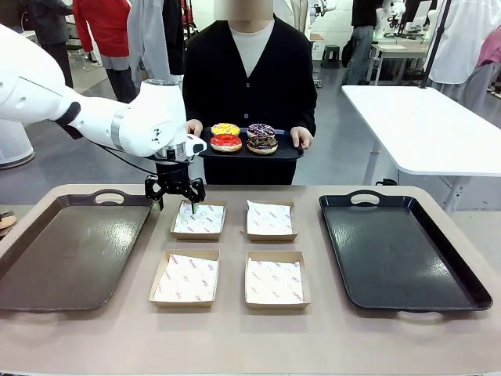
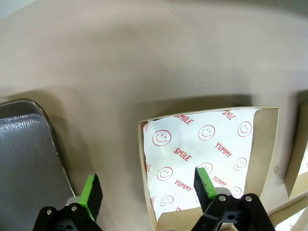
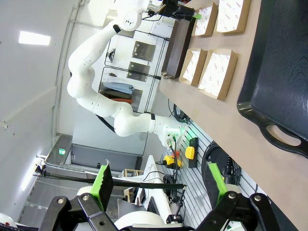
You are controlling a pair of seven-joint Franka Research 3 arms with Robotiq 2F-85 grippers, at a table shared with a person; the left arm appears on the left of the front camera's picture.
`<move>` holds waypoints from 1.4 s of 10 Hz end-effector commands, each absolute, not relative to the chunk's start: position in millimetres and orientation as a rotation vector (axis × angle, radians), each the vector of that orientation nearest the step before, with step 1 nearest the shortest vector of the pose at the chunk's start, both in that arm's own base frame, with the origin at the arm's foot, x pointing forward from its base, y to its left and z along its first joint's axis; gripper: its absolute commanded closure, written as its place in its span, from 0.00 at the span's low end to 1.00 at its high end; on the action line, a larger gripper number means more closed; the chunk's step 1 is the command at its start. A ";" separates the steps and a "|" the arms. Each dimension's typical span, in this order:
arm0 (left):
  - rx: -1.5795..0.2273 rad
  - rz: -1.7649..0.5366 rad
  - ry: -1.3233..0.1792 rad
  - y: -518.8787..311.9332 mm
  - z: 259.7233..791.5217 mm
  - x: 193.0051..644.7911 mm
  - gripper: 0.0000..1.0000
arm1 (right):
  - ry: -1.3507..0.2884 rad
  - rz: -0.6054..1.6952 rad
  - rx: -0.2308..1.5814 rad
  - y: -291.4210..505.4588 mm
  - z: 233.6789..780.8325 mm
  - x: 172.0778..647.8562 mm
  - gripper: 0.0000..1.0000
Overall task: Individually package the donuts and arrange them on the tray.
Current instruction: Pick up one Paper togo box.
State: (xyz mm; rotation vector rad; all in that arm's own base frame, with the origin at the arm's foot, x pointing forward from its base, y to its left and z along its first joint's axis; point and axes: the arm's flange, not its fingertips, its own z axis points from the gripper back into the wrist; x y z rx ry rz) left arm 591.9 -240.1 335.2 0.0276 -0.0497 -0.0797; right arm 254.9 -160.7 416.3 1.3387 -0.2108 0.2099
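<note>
At the far left of the front view lies the brown tray, bare. Just to its right my left gripper hangs with fingers spread wide and nothing between them. In its wrist view one green pad sits over bare table beside the tray's corner, and the other over the paper liner of the upper-left box. The donuts are up at top centre, off the table, on a small dark serving tray that the person holds. The yellow donut and red donut sit left, the purple donut and chocolate donut right. I judge them light and soft, with icing that would smear or stick to my pads. I would pinch across the plain outer sides below the icing, and only gently. The pale bases of the front two show, but I cannot tell how much bare side is free. The right pair crowd together, and I cannot tell whether they overlap. Further right is the black tray. My right gripper is also wide open and holds nothing; its rolled view looks along the table edge.
</note>
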 end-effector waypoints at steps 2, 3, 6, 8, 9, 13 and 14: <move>0.019 -0.048 -0.056 -238.4 332.4 596.8 0.45 | -0.220 0.211 1.348 -160.8 417.3 254.1 0.00; 0.017 -0.050 -0.054 -238.5 333.0 596.8 0.55 | -0.220 0.211 1.348 -160.8 417.3 254.1 0.00; 0.011 -0.060 -0.044 -237.9 332.8 597.1 1.00 | -0.220 0.211 1.348 -160.8 417.3 254.1 0.00; 0.008 -0.063 -0.043 -237.0 333.1 597.1 0.88 | -0.220 0.211 1.348 -160.8 417.3 254.1 0.00; 0.006 -0.063 -0.041 -236.7 332.8 597.1 1.00 | -0.220 0.211 1.348 -160.8 417.3 254.1 0.00; -0.012 -0.056 -0.030 -234.3 334.4 598.0 1.00 | -0.220 0.211 1.348 -160.8 417.3 254.1 0.00; -0.015 -0.053 -0.030 -233.9 337.1 597.5 1.00 | -0.220 0.211 1.348 -160.8 417.3 254.1 0.00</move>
